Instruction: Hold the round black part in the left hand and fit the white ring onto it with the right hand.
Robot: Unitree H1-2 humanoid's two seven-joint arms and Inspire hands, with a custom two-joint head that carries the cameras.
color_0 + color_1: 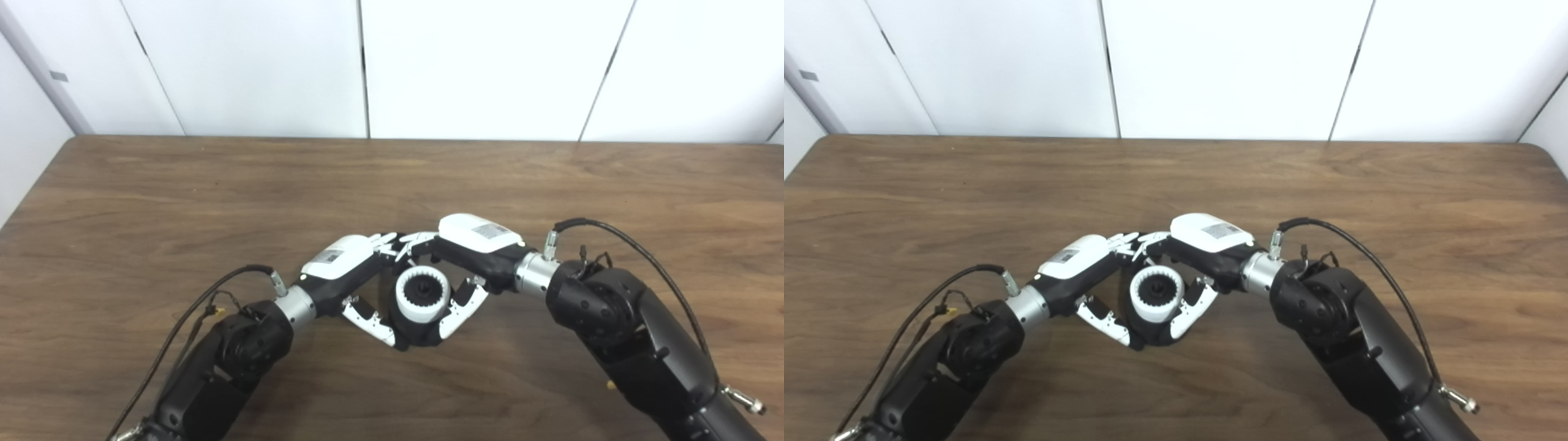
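One round black part (422, 327) and one white ring (422, 298) were present, both near the front centre of the wooden desk (184, 202). The ring sat on top of the black part, its toothed inner bore facing upward, with a dark hub visible at the centre.

Two arms entered from the bottom edge and met at the assembly in a shallow inverted V. The left hand (352, 278) approached from the left, palm turned inward, thumb (370, 321) extended along the lower left of the black part and touching it, upper fingers (384, 240) curled behind the ring. The right hand (471, 260) mirrored this pose from the right, thumb (462, 306) against the lower right side of the part. The fingertips of both hands met behind the ring. The left hand was closed around the assembly; the right hand was opening. Whether the assembly rested on the desk could not be determined.
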